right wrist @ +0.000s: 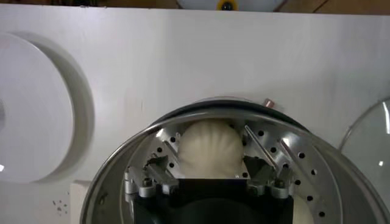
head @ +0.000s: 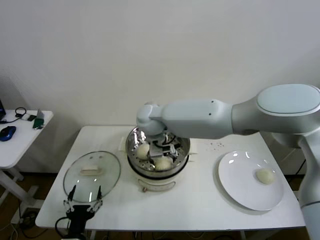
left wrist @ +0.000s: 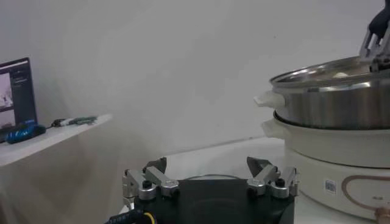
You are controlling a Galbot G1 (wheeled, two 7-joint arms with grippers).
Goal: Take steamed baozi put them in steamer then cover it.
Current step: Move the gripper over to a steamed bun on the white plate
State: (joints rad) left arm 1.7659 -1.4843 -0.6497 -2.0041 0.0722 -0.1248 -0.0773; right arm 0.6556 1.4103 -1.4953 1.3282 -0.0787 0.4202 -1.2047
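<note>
The steamer (head: 134, 145) is a steel basket in a cream pot at the table's middle; it also shows in the left wrist view (left wrist: 335, 97). My right gripper (head: 164, 152) reaches down inside it, open around a baozi (right wrist: 210, 149) low over the perforated floor (right wrist: 286, 152). A second baozi (head: 143, 150) lies in the basket on its left. One baozi (head: 265, 176) lies on the white plate (head: 240, 185). The glass cover (head: 92, 175) lies flat on the table, left of the steamer. My left gripper (head: 82, 196) hangs open and empty at the cover's near edge.
A white side table (head: 20, 132) with a blue mouse and cables stands to the left, apart from the work table. Small crumbs (head: 216, 145) lie behind the plate. My right arm spans the table from the right to the steamer.
</note>
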